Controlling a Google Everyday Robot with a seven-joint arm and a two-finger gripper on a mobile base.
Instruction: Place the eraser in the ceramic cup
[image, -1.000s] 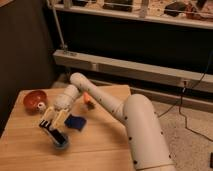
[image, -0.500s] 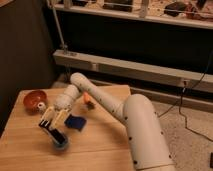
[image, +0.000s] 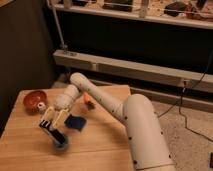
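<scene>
1. Red-orange bowl (image: 34, 99) at the table's (image: 100, 147) left back corner, small white thing (image: 41, 106) beside it.
2. Flat dark-blue piece (image: 75, 122) lies just right of gripper (image: 52, 127); small orange obj. (image: 89, 102) further back.
3. Black eraser (image: 56, 135) is pinched by the jaws, lower end at ceramic cup (image: 62, 145), blue-grey, near front edge.

1 camera, high beside the arm (image: 142, 125), looks down across the surface (image: 97, 146); tool (image: 51, 127) hangs lower left, mid-range.

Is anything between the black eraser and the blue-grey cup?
Nothing visible. The small black rectangular eraser sits at the gripper's tip, its lower end at the mouth of the round blue-grey ceramic cup; the flat dark-blue piece lies beside them.
</scene>
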